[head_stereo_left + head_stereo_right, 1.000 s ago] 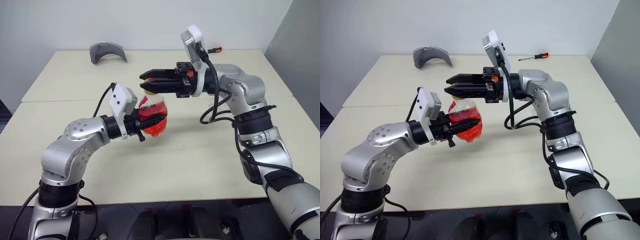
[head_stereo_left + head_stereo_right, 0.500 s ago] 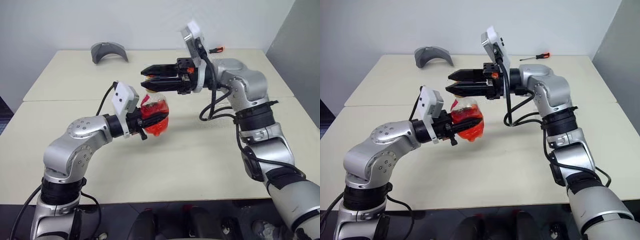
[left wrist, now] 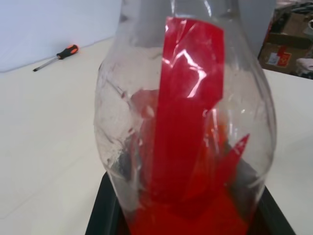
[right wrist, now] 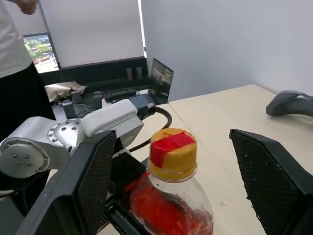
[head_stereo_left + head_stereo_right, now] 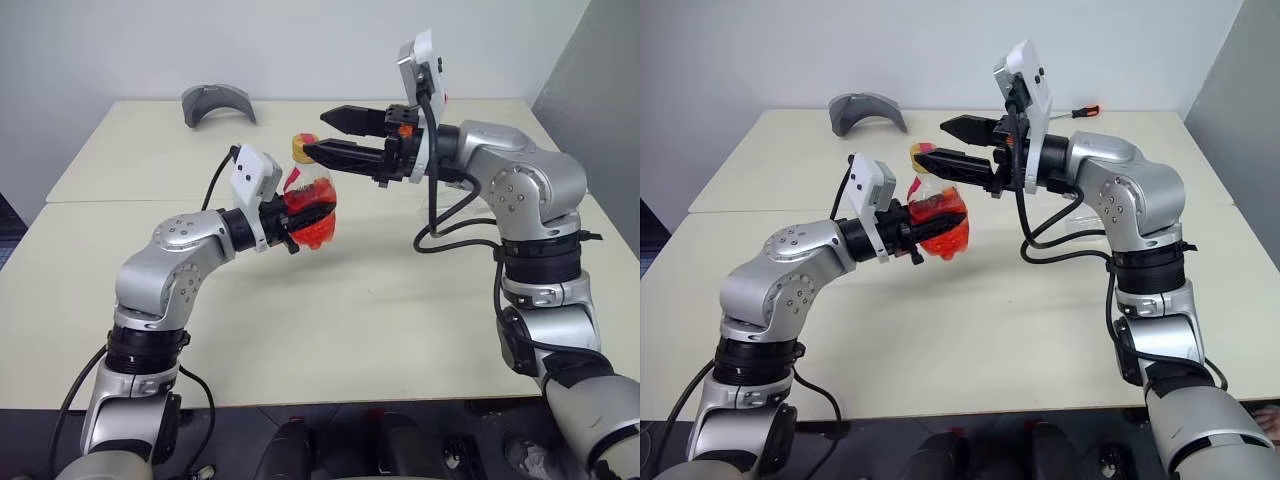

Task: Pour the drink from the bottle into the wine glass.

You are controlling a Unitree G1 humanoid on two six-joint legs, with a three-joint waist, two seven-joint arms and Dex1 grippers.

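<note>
Left gripper [image 5: 305, 212] clamps the bottle [image 5: 312, 205] upright above the table [image 5: 380, 290]; right gripper [image 5: 330, 133] spread wide, fingers flanking its yellow cap [image 4: 172, 152] without touching

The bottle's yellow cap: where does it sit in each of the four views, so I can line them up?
Left eye: the yellow cap sits centre-left, just off the right gripper tips.
Right eye: the cap sits left of centre, above the left gripper.
Left wrist: the bottle is cut off at the neck.
Right wrist: the cap sits centre, between black fingers.
Shared landmark: the bottle's red strip.
</note>
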